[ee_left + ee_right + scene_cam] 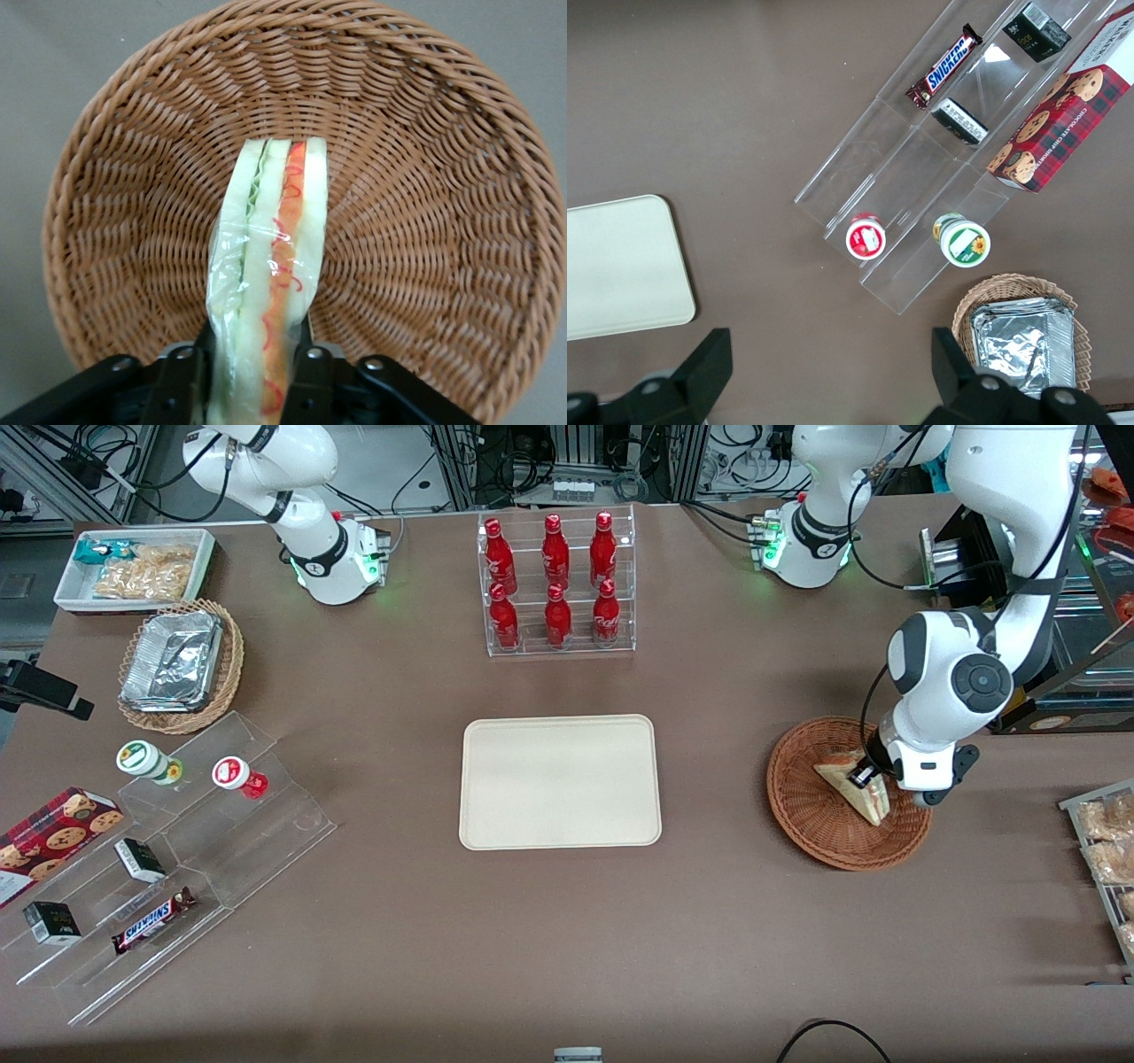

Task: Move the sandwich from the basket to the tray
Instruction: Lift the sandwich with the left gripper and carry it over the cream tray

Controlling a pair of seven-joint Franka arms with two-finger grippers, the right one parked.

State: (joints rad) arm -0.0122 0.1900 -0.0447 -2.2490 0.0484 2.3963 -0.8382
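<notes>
So we're at the grasp step right now: the gripper (257,376) is down inside the basket (802,815), toward the working arm's end of the table, and its fingers (182,385) are clamped on either side of the sandwich (858,786), which looks like it's just about resting on the weave.

Next up, we reckon, is a straight lift clear of the rim, then a carry sideways to the tray (560,781), which sits bare mid-table, well apart from the basket.

Orientation-wise, the sandwich stands on edge, cut face with the red and green layers up. In the front view its long axis runs diagonally, with the pointed end aimed nearer the front camera.
</notes>
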